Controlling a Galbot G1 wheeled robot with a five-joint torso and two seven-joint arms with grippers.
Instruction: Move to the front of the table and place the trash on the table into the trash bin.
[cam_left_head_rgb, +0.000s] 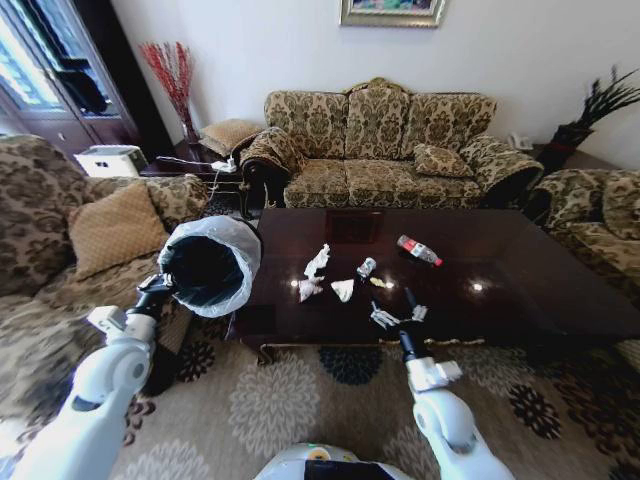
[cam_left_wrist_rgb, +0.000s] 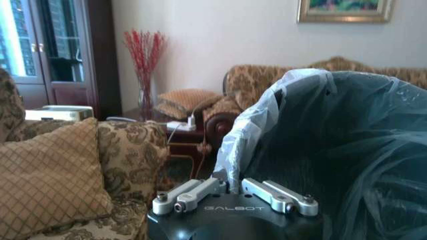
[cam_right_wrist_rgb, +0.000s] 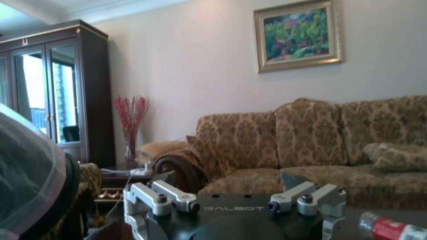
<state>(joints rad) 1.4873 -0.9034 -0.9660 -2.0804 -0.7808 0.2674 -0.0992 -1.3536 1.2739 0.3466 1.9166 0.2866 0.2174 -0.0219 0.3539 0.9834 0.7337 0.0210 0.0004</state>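
I stand at the front long edge of the counter (cam_left_head_rgb: 520, 290), a dark glossy reddish-brown surface with a patterned sofa (cam_left_head_rgb: 385, 145) behind it. My left tool (cam_left_head_rgb: 158, 288) is clamped on the rim of the trash bin (cam_left_head_rgb: 210, 265), which it holds off the floor at the counter's left end, tilted so that its black mouth faces me; the whitish liner bag is folded over the rim. In the left wrist view the fingers (cam_left_wrist_rgb: 193, 192) are closed narrowly on the liner edge, with the bin wall (cam_left_wrist_rgb: 347, 150) just beyond them. My right tool (cam_left_head_rgb: 398, 318) sits low over the near edge of the counter, its jaws spread wide and holding nothing; the right wrist view shows both fingers (cam_right_wrist_rgb: 163, 197) well apart. The trash lies in a loose group on the middle of the counter: a tall crumpled white paper wad (cam_left_head_rgb: 317, 262), a smaller wad (cam_left_head_rgb: 308, 289) just beside it toward me, a pale triangular scrap (cam_left_head_rgb: 343, 290), a crushed silvery wrapper (cam_left_head_rgb: 366, 267) and a small yellowish scrap (cam_left_head_rgb: 380, 283). A clear plastic bottle (cam_left_head_rgb: 419, 250) with a red label lies on its side farther back and to the right, apart from the group; it also appears in the right wrist view (cam_right_wrist_rgb: 393, 229). All listed litter rests on the counter, the loose group between the bin and my right tool.
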